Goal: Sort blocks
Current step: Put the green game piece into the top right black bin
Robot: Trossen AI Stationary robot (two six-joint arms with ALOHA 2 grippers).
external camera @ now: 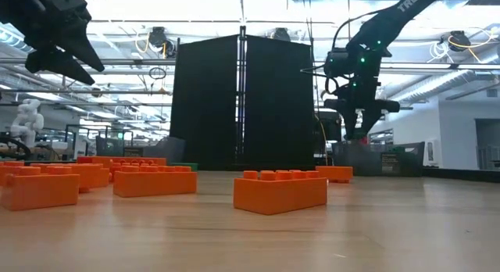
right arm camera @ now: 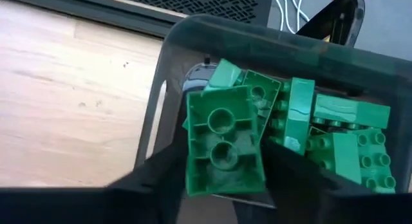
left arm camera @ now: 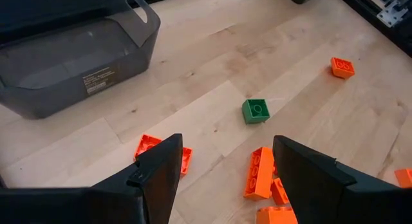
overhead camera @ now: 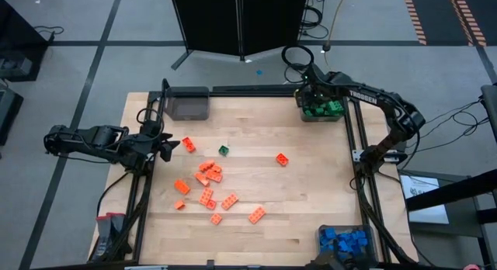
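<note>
My right gripper (overhead camera: 312,98) hangs over the far-right clear bin (overhead camera: 340,115), which holds a pile of green blocks (right arm camera: 335,134). One green block (right arm camera: 222,150) stands between its parted fingers, hollow underside toward the wrist camera, just above the pile. My left gripper (overhead camera: 167,146) waits open and empty above the table's left edge. A single green block (overhead camera: 224,150) and several orange blocks (overhead camera: 210,177) lie flat on the table. My right gripper points steeply down into the bin with the green block between its fingers (right arm camera: 158,176). The fingers show blurred beside the block's two sides (right arm camera: 193,172). I cannot tell whether they touch it.
An empty grey bin (overhead camera: 189,103) stands at the far left. A bin of blue blocks (overhead camera: 344,243) stands at the near right. One orange block (overhead camera: 282,158) lies apart toward the right. Black frame rails (overhead camera: 351,146) run along the table's sides.
</note>
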